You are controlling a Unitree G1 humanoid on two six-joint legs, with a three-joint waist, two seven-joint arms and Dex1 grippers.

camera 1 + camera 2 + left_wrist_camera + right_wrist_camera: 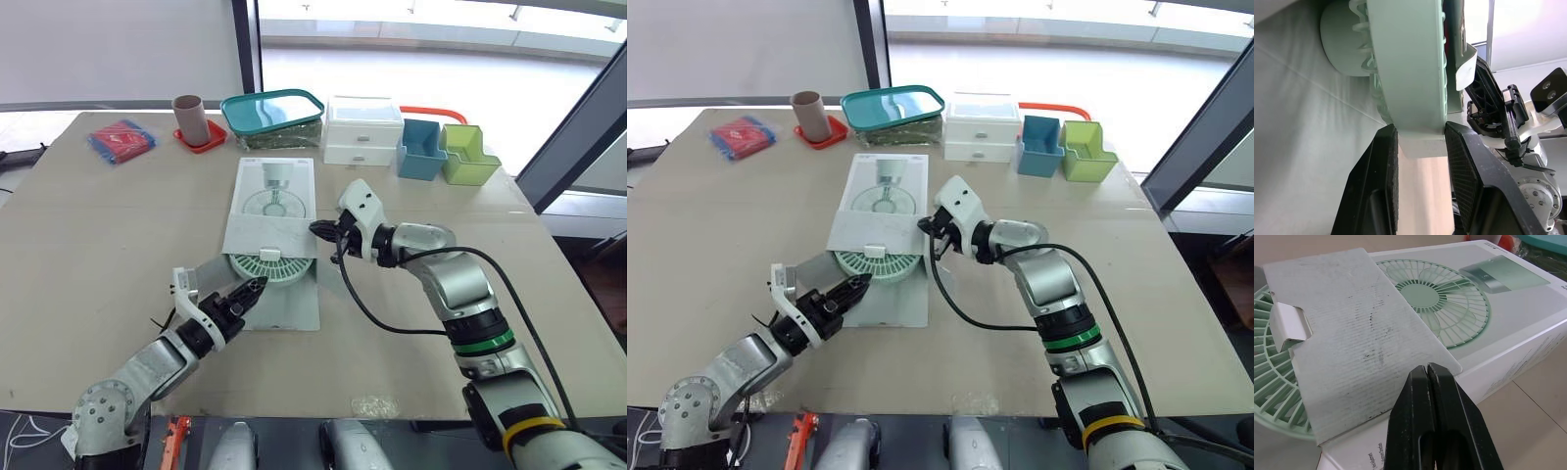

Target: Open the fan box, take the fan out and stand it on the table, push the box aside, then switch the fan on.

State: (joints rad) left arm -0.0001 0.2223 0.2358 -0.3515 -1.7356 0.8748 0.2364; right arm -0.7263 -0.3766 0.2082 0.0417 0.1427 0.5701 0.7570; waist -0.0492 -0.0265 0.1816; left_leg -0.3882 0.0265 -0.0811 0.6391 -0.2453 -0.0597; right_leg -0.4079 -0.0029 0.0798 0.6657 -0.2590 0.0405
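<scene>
The fan box [274,191] lies flat in the middle of the table [118,225]. Its end is open. The flap [269,235] is lifted up and folded back over the top of the box. So the first job, opening the box, looks done.

The green fan [269,269] is poking out of the open end. Part of it is out over the table and part of it is under the flap. It lies flat and is not standing up yet.

The left gripper [253,289] is at the edge of the fan. In the left wrist view, one black finger sits on each side of the fan's rim, close against it. I think it is holding the fan, but it is hard to see how tight.

The right gripper [318,230] is at the corner of the flap, on the box's right side. Its two fingers are pressed together with nothing between them. It may be holding the box down.

A lot is left to do. The fan must come all the way out and stand on the table. Then the box gets pushed aside, and the fan gets switched on.
</scene>
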